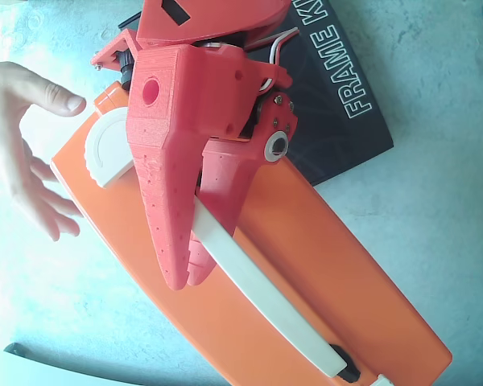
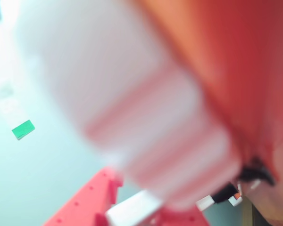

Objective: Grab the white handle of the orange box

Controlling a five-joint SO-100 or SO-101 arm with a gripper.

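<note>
Lying diagonally across the pale tabletop (image 1: 435, 161) in the overhead view: the orange box (image 1: 322, 249), upper left to lower right. Tucked under its upper end, a black flat box (image 1: 346, 104) lettered "FRAME K…" in white. Running along the orange lid, the white handle (image 1: 266, 297). Clamped around its upper end, the red hand (image 1: 195, 265). Beside that, a round white ribbed knob (image 1: 109, 149). At the left edge, a person's hand (image 1: 24, 145). Wrist view blurred, nothing legible.

Pale blue-grey table (image 1: 435, 88): orange box (image 1: 322, 265) lies diagonally, black FRAME box (image 1: 338, 96) beside
</note>
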